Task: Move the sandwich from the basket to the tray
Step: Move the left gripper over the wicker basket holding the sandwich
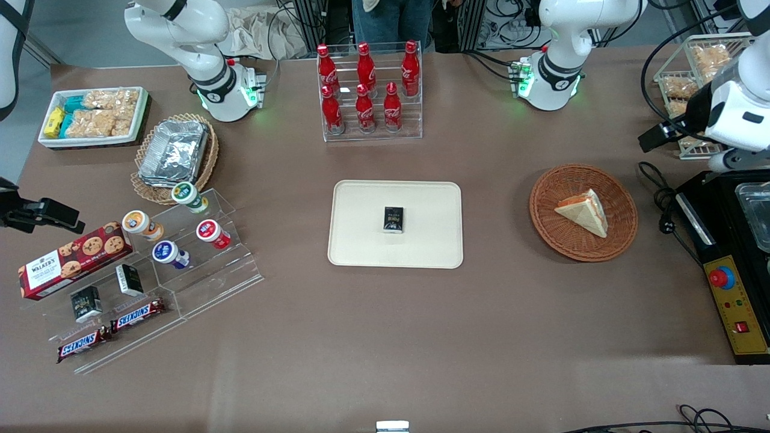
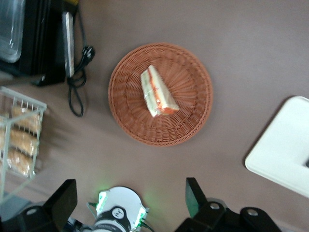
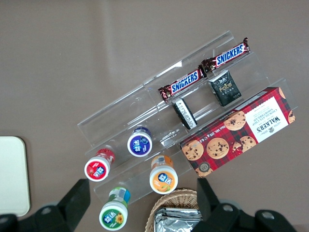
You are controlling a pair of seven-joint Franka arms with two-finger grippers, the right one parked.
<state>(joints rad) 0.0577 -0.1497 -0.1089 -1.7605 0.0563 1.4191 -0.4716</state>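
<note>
The sandwich [image 1: 583, 211] [image 2: 158, 92], a pale bread wedge with an orange-red stripe, lies in the round reddish-brown basket [image 1: 553, 231] [image 2: 193, 96]. The cream tray [image 1: 361, 240] [image 2: 285, 150] sits mid-table beside the basket, with a small black box [image 1: 393, 219] on it. My gripper [image 1: 652, 137] [image 2: 128, 200] hangs high over the table's working-arm end, sideways of the basket and a little farther from the front camera. It is open and holds nothing; its fingers [image 2: 193, 198] stand wide apart, well clear of the sandwich.
A black machine with a red button [image 1: 731, 270] and its cable [image 1: 665, 210] lie close beside the basket. A wire rack of snacks [image 1: 698, 66] stands near the gripper. Cola bottles [image 1: 368, 90] stand farther back than the tray. An acrylic stand of cups and snacks [image 1: 174, 240] lies toward the parked arm's end.
</note>
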